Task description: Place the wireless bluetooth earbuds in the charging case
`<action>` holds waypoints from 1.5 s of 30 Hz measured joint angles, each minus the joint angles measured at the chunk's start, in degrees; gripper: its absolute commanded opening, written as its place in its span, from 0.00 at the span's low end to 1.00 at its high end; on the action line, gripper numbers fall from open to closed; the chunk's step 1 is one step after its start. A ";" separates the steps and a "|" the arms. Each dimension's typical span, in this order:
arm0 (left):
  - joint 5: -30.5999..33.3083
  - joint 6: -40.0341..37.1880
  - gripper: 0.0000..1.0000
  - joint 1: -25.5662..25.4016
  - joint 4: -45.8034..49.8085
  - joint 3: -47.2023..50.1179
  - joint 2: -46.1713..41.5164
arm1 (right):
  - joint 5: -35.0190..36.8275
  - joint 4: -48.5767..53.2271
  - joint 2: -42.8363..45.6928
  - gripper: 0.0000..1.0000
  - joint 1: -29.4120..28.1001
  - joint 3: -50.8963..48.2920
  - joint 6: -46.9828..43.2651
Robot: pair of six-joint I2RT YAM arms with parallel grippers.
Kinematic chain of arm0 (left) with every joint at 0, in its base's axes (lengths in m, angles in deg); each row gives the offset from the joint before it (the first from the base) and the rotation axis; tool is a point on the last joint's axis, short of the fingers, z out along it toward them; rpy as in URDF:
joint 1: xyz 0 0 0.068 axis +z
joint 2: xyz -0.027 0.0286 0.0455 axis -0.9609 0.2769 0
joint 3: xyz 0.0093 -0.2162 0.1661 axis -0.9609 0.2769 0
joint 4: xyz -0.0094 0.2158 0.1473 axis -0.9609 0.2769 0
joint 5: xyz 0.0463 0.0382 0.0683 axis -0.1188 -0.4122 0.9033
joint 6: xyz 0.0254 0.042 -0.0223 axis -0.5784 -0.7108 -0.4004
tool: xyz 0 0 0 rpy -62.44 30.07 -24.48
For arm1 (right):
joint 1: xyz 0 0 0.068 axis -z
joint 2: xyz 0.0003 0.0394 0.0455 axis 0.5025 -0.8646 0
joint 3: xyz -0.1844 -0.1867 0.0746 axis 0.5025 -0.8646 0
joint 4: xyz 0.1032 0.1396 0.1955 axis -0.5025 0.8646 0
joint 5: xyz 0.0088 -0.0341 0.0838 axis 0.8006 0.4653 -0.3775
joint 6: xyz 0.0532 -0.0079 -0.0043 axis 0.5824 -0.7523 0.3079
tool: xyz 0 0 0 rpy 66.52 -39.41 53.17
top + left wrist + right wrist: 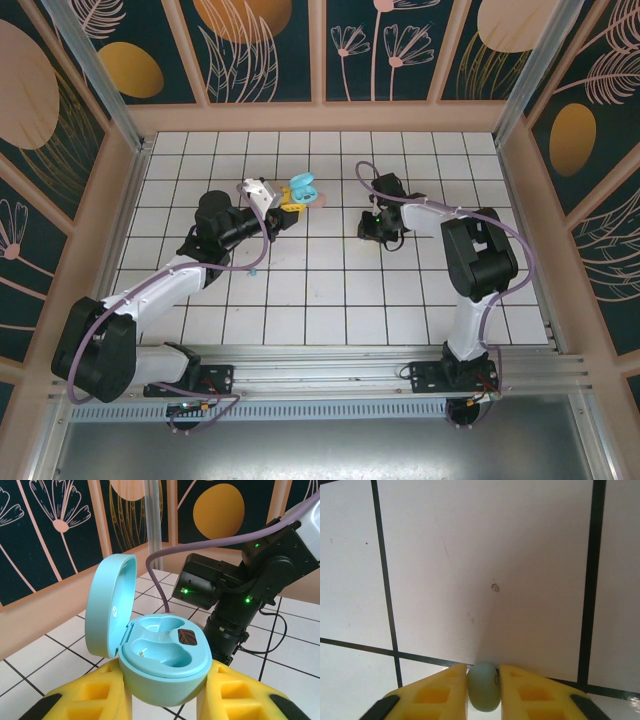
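The teal charging case sits between my left gripper's yellow fingers, which are shut on its base. Its lid stands open and both wells look empty. In the top view the case is held above the tiles left of centre by the left gripper. One teal earbud lies on a white tile against a grout line. My right gripper is down on it, its yellow fingers touching it on both sides. From above, the right gripper points down at the floor.
The right arm's black wrist stands to the right of the case. A tiny teal speck lies on the tiles by the left forearm. Wooden walls ring the tiled floor, and a metal rail runs along the near edge.
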 measured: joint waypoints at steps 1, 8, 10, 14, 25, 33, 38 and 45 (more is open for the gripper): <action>0.04 -0.07 0.21 0.00 0.02 0.00 0.00 | 0.00 0.11 0.00 0.15 -0.04 0.02 0.02; 0.07 -0.17 0.22 0.00 0.15 0.00 0.02 | 1.66 2.21 0.00 0.10 -0.83 1.38 -0.48; 0.07 -0.17 0.21 0.00 0.17 0.00 0.02 | 2.78 3.10 0.02 0.09 -1.11 2.03 -0.90; 0.07 -0.17 0.21 0.00 0.17 0.00 0.02 | 5.73 5.42 1.68 0.08 -1.66 3.19 -1.70; -0.76 -0.37 0.21 0.00 0.13 -0.13 0.35 | 13.84 12.31 11.32 0.07 -5.84 11.10 -3.17; -1.81 -1.01 0.21 0.00 0.11 -1.11 1.49 | 20.85 15.72 18.05 0.06 -15.93 23.96 -4.85; -1.86 -0.98 0.21 0.00 -0.02 -1.36 1.49 | 24.79 17.86 18.56 0.06 -19.08 29.18 -6.25; -1.88 -0.98 0.21 0.00 -0.04 -1.44 1.49 | 27.23 19.58 18.53 0.06 -24.70 31.93 -9.25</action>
